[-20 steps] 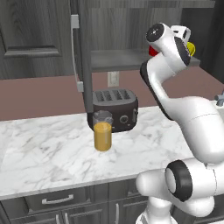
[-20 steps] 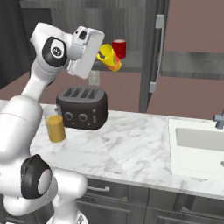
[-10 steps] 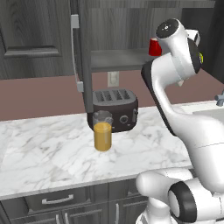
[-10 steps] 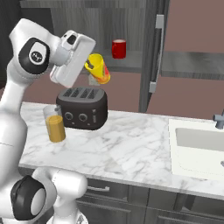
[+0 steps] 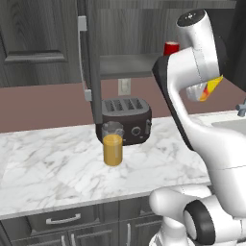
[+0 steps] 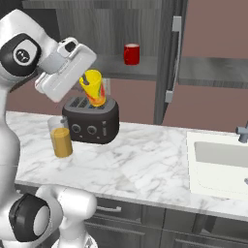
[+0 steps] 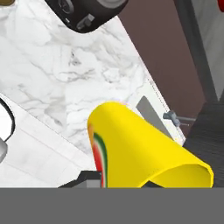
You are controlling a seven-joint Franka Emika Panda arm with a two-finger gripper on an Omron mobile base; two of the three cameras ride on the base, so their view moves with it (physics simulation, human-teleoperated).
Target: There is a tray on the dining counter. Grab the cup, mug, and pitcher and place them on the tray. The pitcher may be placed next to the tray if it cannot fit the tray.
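Observation:
My gripper (image 6: 86,83) is shut on the yellow cup (image 6: 94,88), holding it tilted in the air in front of the toaster and to its right. The cup (image 7: 135,148) lies close in the hand view, and a sliver of the cup (image 5: 208,90) peeks out behind my arm. The red mug (image 6: 131,53) stands on a shelf inside the open cabinet; the mug (image 5: 171,48) sits just left of my upper arm. The amber pitcher (image 5: 113,146) stands upright on the marble worktop in front of the toaster; the pitcher (image 6: 61,138) is below and left of my hand. The tray and the dining counter are out of view.
A black toaster (image 5: 126,117) stands against the wall, and the toaster (image 6: 92,123) is behind the held cup and to its left. An open cabinet door (image 6: 172,53) hangs right of the mug. A white sink (image 6: 218,164) with a faucet (image 6: 242,131) is at the right.
My arm has swung away from the mug's shelf and carried the yellow cup downward, to a spot in front of the toaster and to its right. Mug and pitcher have not moved.

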